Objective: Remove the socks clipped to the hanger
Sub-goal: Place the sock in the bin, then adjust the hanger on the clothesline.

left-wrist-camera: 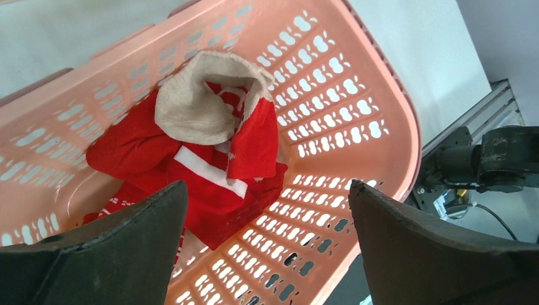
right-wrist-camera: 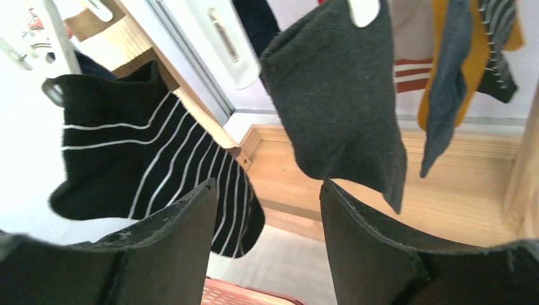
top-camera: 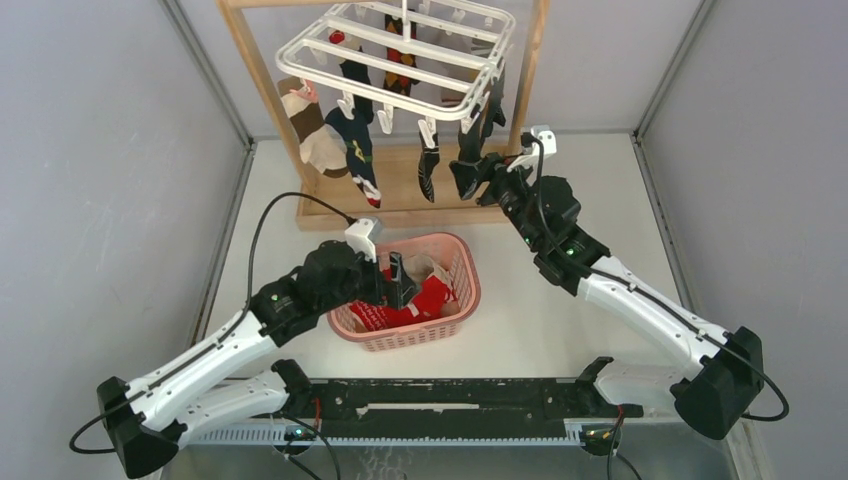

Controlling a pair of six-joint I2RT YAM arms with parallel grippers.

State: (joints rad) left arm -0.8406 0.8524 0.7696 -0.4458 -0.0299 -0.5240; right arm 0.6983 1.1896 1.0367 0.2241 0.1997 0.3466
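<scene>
The white hanger (top-camera: pixel 400 62) hangs from the wooden stand with several socks clipped to it, among them a beige-brown sock (top-camera: pixel 316 132), a navy patterned sock (top-camera: pixel 357 146) and a black sock (top-camera: pixel 428 166). My right gripper (top-camera: pixel 468 176) (right-wrist-camera: pixel 267 184) is open beneath the hanger's right front corner and holds nothing. A dark grey sock (right-wrist-camera: pixel 337 95) dangles just above its right finger, and a striped black-white sock (right-wrist-camera: pixel 127 146) hangs to its left. My left gripper (top-camera: pixel 396 281) (left-wrist-camera: pixel 267 187) is wide open and empty over the basket, where red socks (left-wrist-camera: pixel 210 190) and a beige sock (left-wrist-camera: pixel 197 101) lie.
The pink basket (top-camera: pixel 466 276) (left-wrist-camera: pixel 330 108) sits mid-table in front of the tall wooden stand (top-camera: pixel 268 100), whose base board (top-camera: pixel 400 205) lies on the table. More socks, mustard (right-wrist-camera: pixel 477 70) and grey-blue (right-wrist-camera: pixel 448 82), hang further back. Grey walls enclose the table.
</scene>
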